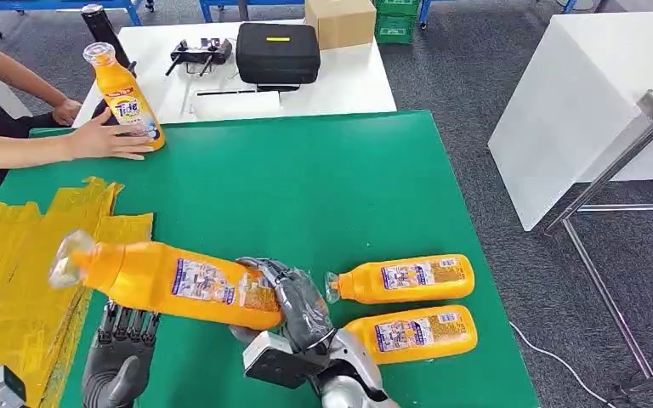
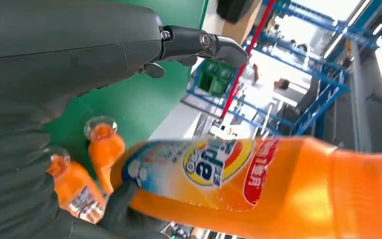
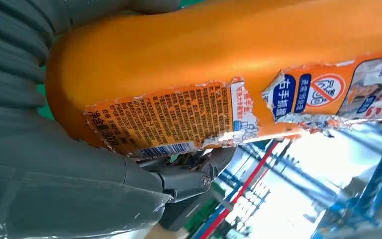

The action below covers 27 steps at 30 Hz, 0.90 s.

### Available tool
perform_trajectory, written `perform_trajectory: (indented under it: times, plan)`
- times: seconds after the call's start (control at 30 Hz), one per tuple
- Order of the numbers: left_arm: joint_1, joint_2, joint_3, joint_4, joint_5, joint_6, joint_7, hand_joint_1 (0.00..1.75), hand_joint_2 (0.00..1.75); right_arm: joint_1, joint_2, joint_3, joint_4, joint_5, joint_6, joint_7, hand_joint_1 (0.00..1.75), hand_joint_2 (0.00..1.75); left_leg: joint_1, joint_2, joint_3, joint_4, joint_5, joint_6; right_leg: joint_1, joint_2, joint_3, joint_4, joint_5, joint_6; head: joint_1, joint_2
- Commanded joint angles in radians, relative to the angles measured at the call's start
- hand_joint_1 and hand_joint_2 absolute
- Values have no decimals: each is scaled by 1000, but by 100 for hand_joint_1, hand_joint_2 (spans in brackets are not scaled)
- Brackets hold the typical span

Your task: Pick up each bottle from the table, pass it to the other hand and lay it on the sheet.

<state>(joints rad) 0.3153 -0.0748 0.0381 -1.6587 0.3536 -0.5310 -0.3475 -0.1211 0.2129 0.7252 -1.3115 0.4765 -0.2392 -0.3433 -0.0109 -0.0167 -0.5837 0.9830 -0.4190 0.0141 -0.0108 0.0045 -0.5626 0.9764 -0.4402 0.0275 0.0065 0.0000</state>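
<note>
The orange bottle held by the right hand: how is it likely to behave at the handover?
The held bottle looks like rigid plastic, so it should keep its shape. Its smooth round body may slip or roll, since the right hand grips only the base end. Filled with orange liquid and sticking out sideways, it probably droops toward the cap. The left hand waits below.
</note>
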Motion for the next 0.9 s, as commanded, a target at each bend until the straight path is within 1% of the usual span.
perform_trajectory:
  times: [0.03, 0.1, 0.13, 0.17, 0.2, 0.23, 0.27, 0.3, 0.37, 0.43, 0.47, 0.5, 0.57, 0.6, 0.63, 0.67, 0.9]
  plan:
    - [-17, 88, -139, 45, -25, 39, -29, 0, 175, -111, -32, 136, 157, 33, 57, 43, 173, 175, 2, 3, 4, 1, -2, -3, 2, 1, 5, -2, -1, -1, 0, 0]
    - [-17, 88, -139, 45, -25, 39, -29, 0, 175, -111, -32, 136, 157, 33, 57, 43, 171, 175, 2, 3, 4, 1, -2, -3, 3, 1, 5, -2, -1, -1, 0, 0]
    - [-21, 91, -145, 46, -26, 41, -31, 0, 175, -112, -23, 146, 168, 41, 66, 46, 171, 175, 0, 1, 2, -1, 0, -1, 0, 0, 2, -1, 0, 0, 0, 0]
    - [-36, 121, -178, 48, -19, 55, -40, 0, 175, -133, 4, 209, 236, 77, 109, 70, 171, 175, 2, 2, 4, 0, -1, -2, 2, 0, 5, -2, 0, -1, 0, 0]
    - [-43, 144, -206, 51, -13, 55, -60, 0, 175, -141, 19, 257, 306, 80, 135, 63, 168, 175, 4, 4, 5, 3, -3, -4, 5, 1, 6, -1, -1, -2, 0, 0]
    - [-43, 145, -211, 51, -18, 64, -68, 0, 175, -142, 18, 268, 316, 84, 139, 58, 169, 175, 1, 2, 3, 0, 0, -2, 1, 0, 3, -1, 0, -1, 0, 0]
    - [-43, 145, -211, 51, -18, 64, -68, 0, 175, -142, 18, 268, 316, 84, 139, 58, 171, 175, 2, 3, 3, -1, -1, -2, 2, 1, 3, -2, 0, -1, 0, 0]
    - [-47, 141, -210, 52, -25, 75, -74, 0, 175, -138, 14, 283, 319, 91, 146, 49, 166, 175, 0, 0, 2, -1, 0, -1, 1, -1, 2, -2, 0, -1, 0, 0]
    - [-53, 138, -206, 61, -21, 80, -77, 0, 175, -135, 10, 305, 323, 98, 157, 40, 166, 175, 2, 1, 4, 0, -1, -2, 2, -1, 5, -2, 0, -1, 0, 0]
    - [-56, 136, -198, 71, -14, 83, -79, 0, 175, -131, 5, 330, 326, 107, 169, 29, 166, 175, 1, 0, 3, -1, 0, -2, 1, -2, 4, -2, -1, -1, 0, 0]
    - [-56, 136, -192, 74, -13, 82, -83, 0, 175, -126, 2, 340, 325, 111, 171, 23, 169, 175, 1, -1, 3, -1, 0, -2, 1, -2, 4, -2, 0, -1, 0, 0]
    - [-55, 136, -189, 76, -12, 82, -85, 0, 175, -124, 0, 343, 324, 113, 171, 21, 166, 175, 0, 0, 3, -1, 0, -1, 0, -1, 3, -2, 0, -1, 0, 0]
    - [-55, 132, -182, 78, -12, 79, -90, 0, 175, -121, -5, 347, 318, 115, 172, 19, 166, 175, 1, 0, 3, -1, 0, -2, 1, -2, 3, -2, 0, -1, 0, 0]
    - [-55, 132, -182, 78, -12, 79, -90, 3, 175, -121, -5, 347, 318, 115, 172, 19, 168, 175, 0, -1, 2, -1, 0, -1, 0, -2, 2, -2, 0, -1, 0, 0]
    - [-53, 127, -172, 81, -7, 69, -95, 164, 175, -116, -13, 340, 303, 114, 168, 19, 166, 175, 1, -1, 3, -1, 0, -2, 1, -3, 4, -2, -1, -1, 0, 0]
    - [-53, 123, -166, 83, -4, 60, -98, 175, 175, -113, -15, 332, 296, 114, 165, 21, 166, 175, 1, -2, 2, -1, 0, -2, 1, -3, 3, -2, 0, -1, 0, 0]
    - [-49, 103, -145, 75, -36, 55, -118, 175, 175, -95, -28, 289, 261, 112, 157, 32, 166, 175, 1, -2, 2, -1, 0, -1, 0, -3, 2, -2, 0, 0, 0, 0]
